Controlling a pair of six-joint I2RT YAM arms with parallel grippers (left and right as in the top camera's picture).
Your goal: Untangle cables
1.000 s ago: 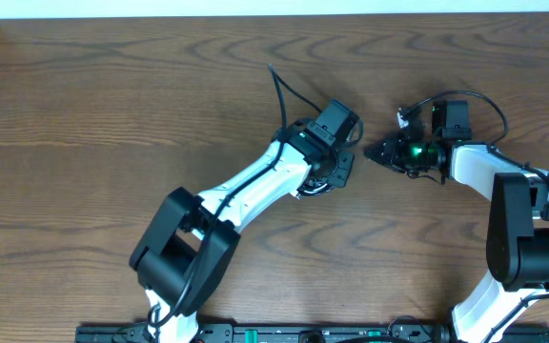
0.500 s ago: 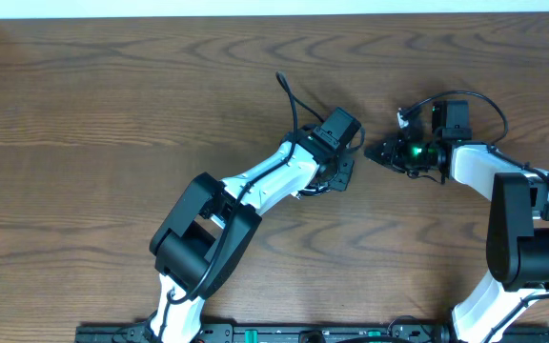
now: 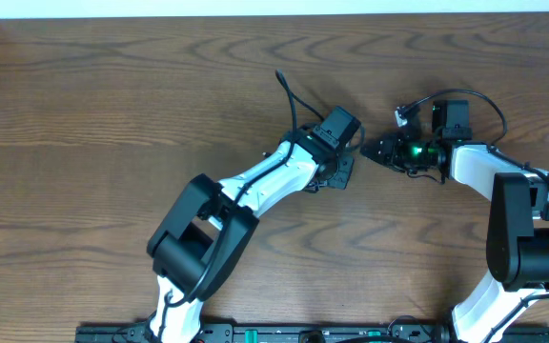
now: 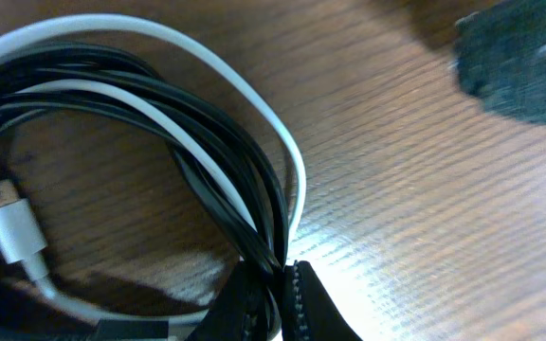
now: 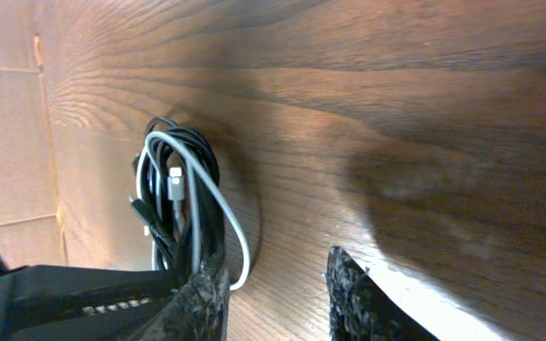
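The cables point(image 4: 207, 161) lie coiled together on the wooden table, black strands looped with a white one. A white plug point(image 4: 12, 232) rests inside the coil. My left gripper point(image 4: 281, 289) is shut on the black cable strands where the loop narrows. In the right wrist view the same bundle point(image 5: 183, 204) lies just beyond my right gripper point(image 5: 278, 298), which stands open with only bare wood between its fingers. Seen from overhead, the left gripper point(image 3: 338, 171) and right gripper point(image 3: 370, 150) face each other closely, and the left wrist hides most of the coil.
The table point(image 3: 112, 114) is brown wood. A thin black cord point(image 3: 291, 100) rises from the left wrist towards the back. The right arm's base point(image 3: 532, 238) stands at the front right, the left arm's elbow point(image 3: 193, 243) at the front centre.
The left gripper has closed onto the black strands. The right gripper's jaws have opened a little wider. The left arm's elbow swung right early on, then held.
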